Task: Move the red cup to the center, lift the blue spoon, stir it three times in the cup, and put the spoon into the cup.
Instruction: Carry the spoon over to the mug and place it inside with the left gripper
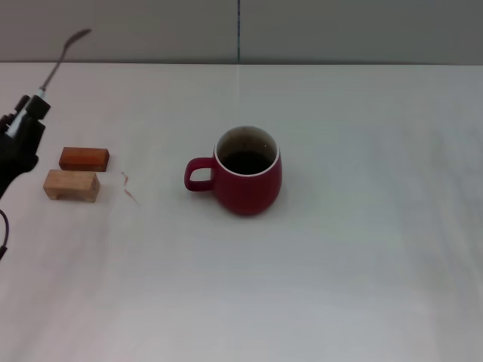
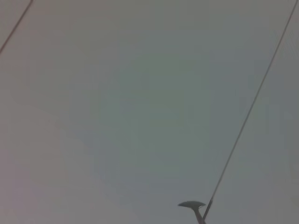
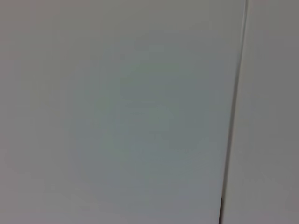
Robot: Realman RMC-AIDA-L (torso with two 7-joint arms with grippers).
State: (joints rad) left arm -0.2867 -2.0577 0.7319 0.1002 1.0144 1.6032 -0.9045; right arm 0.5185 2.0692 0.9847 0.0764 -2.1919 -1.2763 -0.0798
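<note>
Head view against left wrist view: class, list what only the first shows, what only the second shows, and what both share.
Only the head view shows the red cup standing upright mid-table, the two wooden blocks to its left, and the left gripper raised at the left edge, holding the spoon. Only the left wrist view shows the spoon's bowl close up against a bare wall. Both share the spoon, held up off the table.

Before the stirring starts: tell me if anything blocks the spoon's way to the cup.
Nothing visible does. The left gripper holds the blue spoon up at the table's left edge; the two wooden blocks lie low beneath it, and bare table separates them from the red cup.
</note>
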